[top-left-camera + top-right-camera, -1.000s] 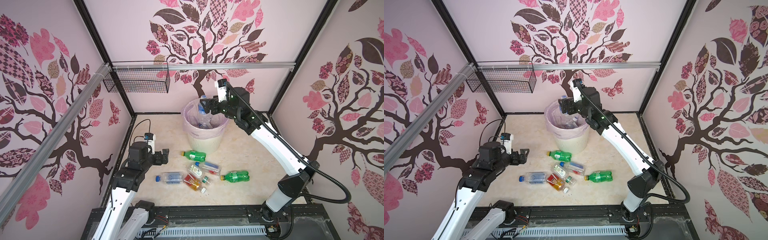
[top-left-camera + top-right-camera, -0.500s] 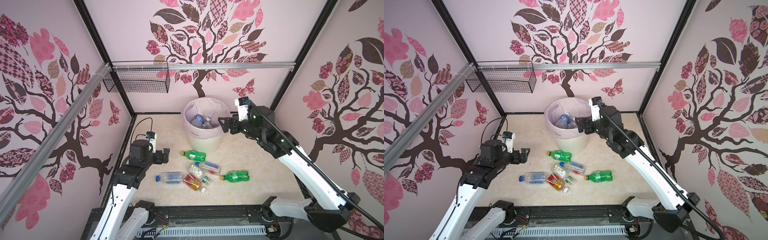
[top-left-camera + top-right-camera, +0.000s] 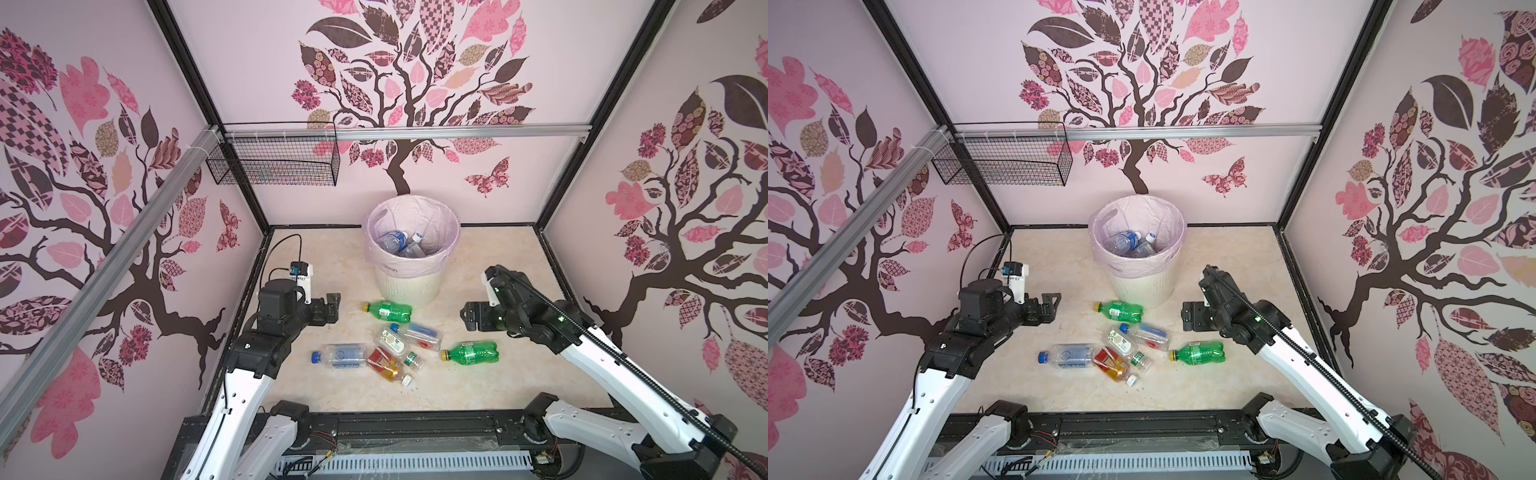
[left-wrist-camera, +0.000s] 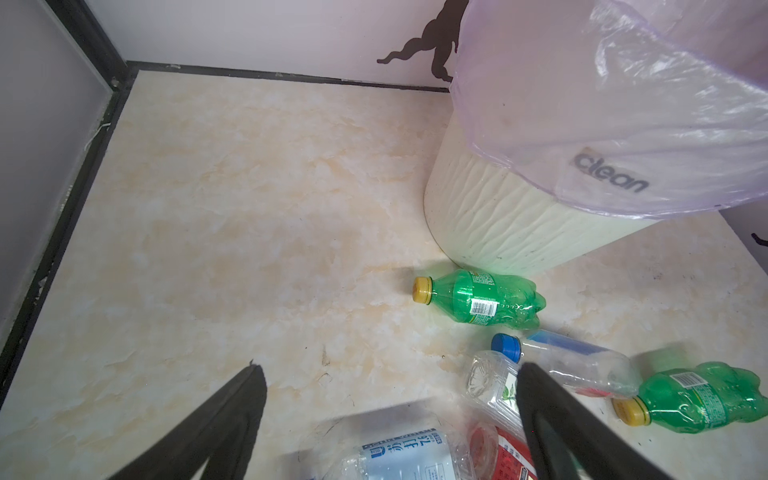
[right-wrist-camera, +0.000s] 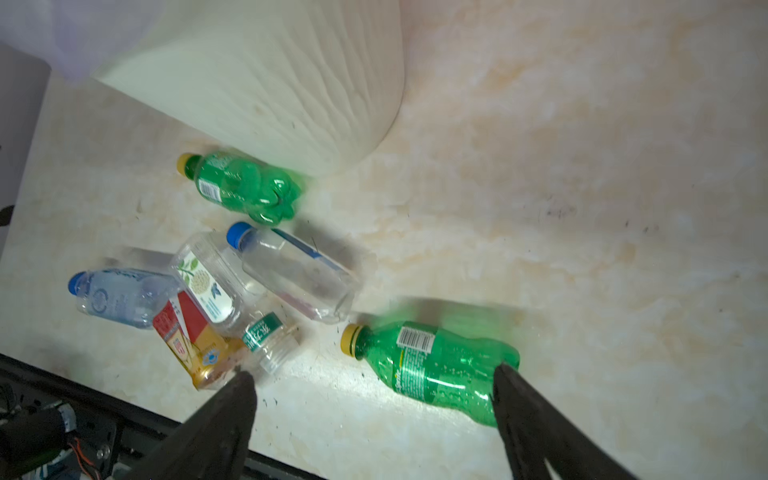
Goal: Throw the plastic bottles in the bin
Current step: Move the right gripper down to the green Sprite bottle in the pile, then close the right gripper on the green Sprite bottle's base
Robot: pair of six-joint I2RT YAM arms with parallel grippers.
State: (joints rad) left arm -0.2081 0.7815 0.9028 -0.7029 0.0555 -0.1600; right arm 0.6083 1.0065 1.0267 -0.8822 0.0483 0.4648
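The cream ribbed bin (image 3: pixel 405 286) with its pink liner stands at the back middle, with clear blue-capped bottles (image 3: pixel 395 240) inside it. Several plastic bottles lie on the floor in front of it: a green one (image 3: pixel 388 311) by the bin's foot, a second green one (image 3: pixel 471 352) to the right, clear blue-capped ones (image 3: pixel 340 356) (image 3: pixel 419 334) and an amber one with a red label (image 3: pixel 384 365). My left gripper (image 3: pixel 333 308) (image 4: pixel 390 370) hangs open and empty left of the pile. My right gripper (image 3: pixel 467 316) (image 5: pixel 372 372) is open and empty above the right green bottle (image 5: pixel 432 365).
A black wire mesh basket (image 3: pixel 272 160) hangs on the back left wall, under an aluminium rail. Black frame edges (image 3: pixel 249 291) border the marbled floor on both sides and at the front. The bin (image 3: pixel 1140 286) stands between the two arms.
My right arm has swung back from over the bin and come down low on the right, beside the floor bottles. The left arm has barely moved.
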